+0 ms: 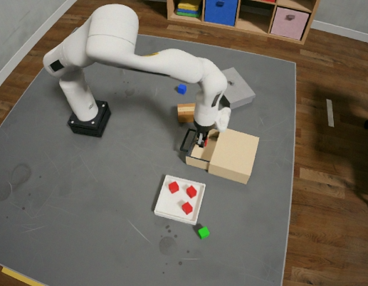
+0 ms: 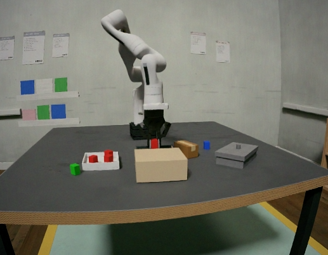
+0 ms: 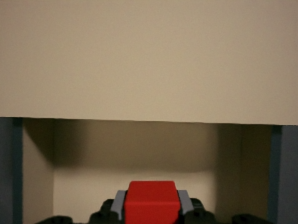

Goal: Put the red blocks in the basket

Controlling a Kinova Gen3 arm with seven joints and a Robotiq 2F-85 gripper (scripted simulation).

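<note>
Drawer (image 1: 198,162) (image 3: 38,175) points its handle toward the arm's base, pincer (image 1: 201,141) (image 2: 154,144) (image 3: 152,206) grasping red block (image 1: 206,142) (image 2: 154,143) (image 3: 152,204)

Three red blocks (image 1: 191,191) (image 2: 93,158) inside white basket (image 1: 174,204) (image 2: 101,166). I grip fourth red block (image 1: 206,142) (image 2: 155,143) (image 3: 152,204) over open drawer (image 1: 197,162) (image 3: 100,192) of light wooden cabinet (image 1: 235,153) (image 2: 161,165) (image 3: 150,60). Lid (image 1: 238,83) (image 2: 233,150) on grey metal box (image 1: 243,104) (image 2: 229,163).

Even, muted light; drawer interior shadowed; distant details soft

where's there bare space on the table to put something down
Bare: left of the basket in the top view, toward the arm's base. Crowded: around the cabinet, with the gripper over its open drawer.
</note>
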